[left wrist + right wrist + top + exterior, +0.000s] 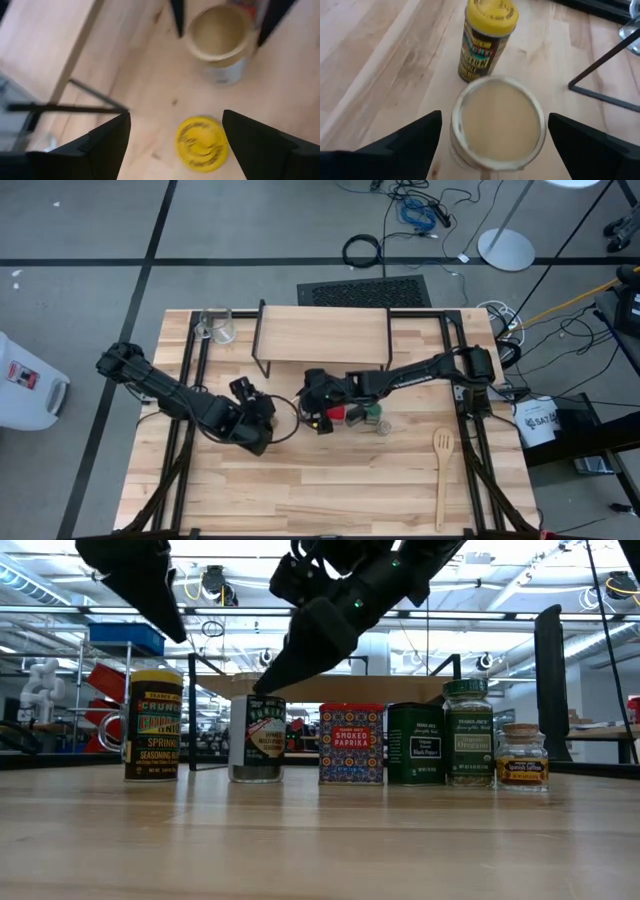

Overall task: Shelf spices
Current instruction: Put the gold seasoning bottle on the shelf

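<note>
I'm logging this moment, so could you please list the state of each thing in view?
left gripper: open above the yellow jar
right gripper: open around the tan-lidded jar
yellow jar: upright, lidded, on the table
tan-lidded jar: upright, lidded, not lifted
shelf: top bare
glass cup: upright
spatula: lying flat

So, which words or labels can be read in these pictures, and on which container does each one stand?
"SMOKED PAPRIKA": red square tin.
"SPRINKLE SEASONING": yellow-lidded jar; its upper lines are only partly readable.
Tan-lidded jar, under the right gripper: label blurred.
Dark green tin: text too small.
Green-lidded jar: text too small.
Tiny brown jar: label blurred.
The yellow lid's print in the left wrist view is blurred.
</note>
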`<state>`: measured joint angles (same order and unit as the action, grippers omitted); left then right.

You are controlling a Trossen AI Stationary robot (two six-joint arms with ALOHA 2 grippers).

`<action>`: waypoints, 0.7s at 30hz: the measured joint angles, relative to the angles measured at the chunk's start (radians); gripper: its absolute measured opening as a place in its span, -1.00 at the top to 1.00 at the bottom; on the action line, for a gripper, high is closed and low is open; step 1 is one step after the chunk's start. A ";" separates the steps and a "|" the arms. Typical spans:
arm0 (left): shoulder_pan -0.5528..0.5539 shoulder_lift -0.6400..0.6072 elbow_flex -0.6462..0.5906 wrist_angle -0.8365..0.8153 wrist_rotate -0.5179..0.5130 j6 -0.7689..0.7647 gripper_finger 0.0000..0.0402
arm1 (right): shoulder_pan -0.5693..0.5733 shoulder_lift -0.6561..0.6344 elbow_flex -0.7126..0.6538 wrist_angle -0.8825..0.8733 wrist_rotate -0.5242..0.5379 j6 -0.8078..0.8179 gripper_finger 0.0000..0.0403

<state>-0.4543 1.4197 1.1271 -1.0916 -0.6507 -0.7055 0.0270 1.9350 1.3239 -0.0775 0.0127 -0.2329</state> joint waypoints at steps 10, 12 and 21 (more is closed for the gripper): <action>-0.040 0.000 0.000 -0.069 -0.061 -0.102 -0.62 | -0.009 0.029 0.000 0.041 -0.068 0.010 -0.76; -0.045 0.000 0.000 -0.069 -0.061 -0.105 -0.62 | -0.009 0.031 0.000 0.049 -0.069 0.011 -0.76; -0.046 0.000 -0.001 -0.068 -0.061 -0.109 -0.62 | -0.009 0.030 0.000 0.053 -0.072 0.011 -0.50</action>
<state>-0.5002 1.4195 1.1263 -1.1595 -0.7121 -0.8140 0.0185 1.9652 1.3243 -0.0247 -0.0588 -0.2222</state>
